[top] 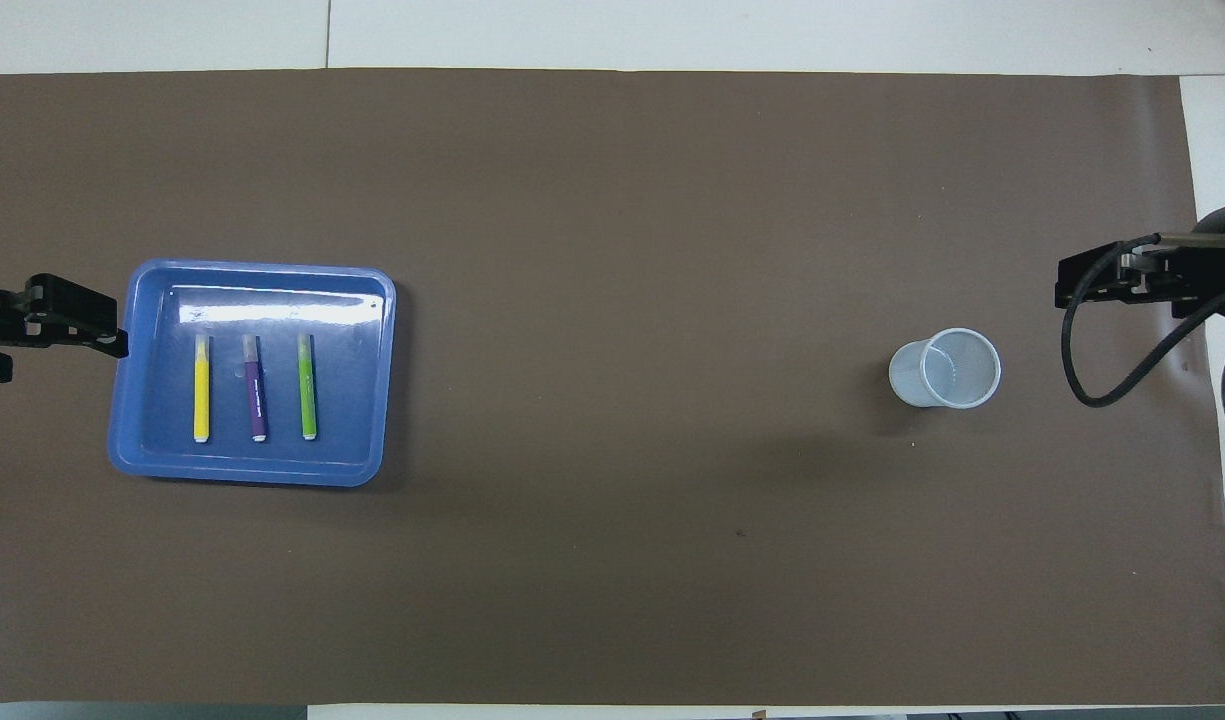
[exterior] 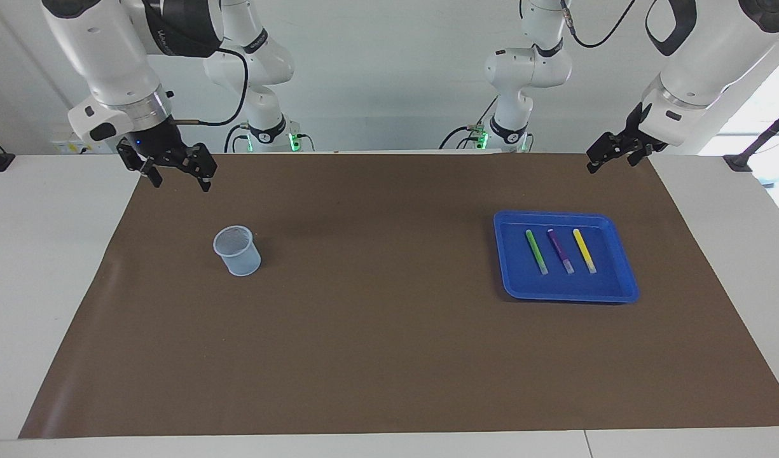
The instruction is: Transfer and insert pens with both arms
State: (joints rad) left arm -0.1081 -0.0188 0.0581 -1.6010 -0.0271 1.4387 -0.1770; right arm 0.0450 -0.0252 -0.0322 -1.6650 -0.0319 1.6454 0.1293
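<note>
Three pens lie side by side in a blue tray (exterior: pixel 564 292) (top: pixel 152 300) toward the left arm's end of the table: yellow pen (exterior: pixel 584 250) (top: pixel 202 390), purple pen (exterior: pixel 560 250) (top: pixel 256 392), green pen (exterior: pixel 536 251) (top: pixel 307 390). Their pale caps point away from the robots. A translucent pale cup (exterior: pixel 238 250) (top: pixel 945 368) stands upright toward the right arm's end. My left gripper (exterior: pixel 612 162) (top: pixel 57 345) hangs open in the air beside the tray, holding nothing. My right gripper (exterior: pixel 179 181) (top: pixel 1122 300) hangs open and empty above the mat, apart from the cup.
A brown mat (exterior: pixel 376 331) covers most of the white table (exterior: pixel 39 254). My two white arms with green-lit bases (exterior: pixel 268 130) (exterior: pixel 507 130) stand at the robots' edge of the table.
</note>
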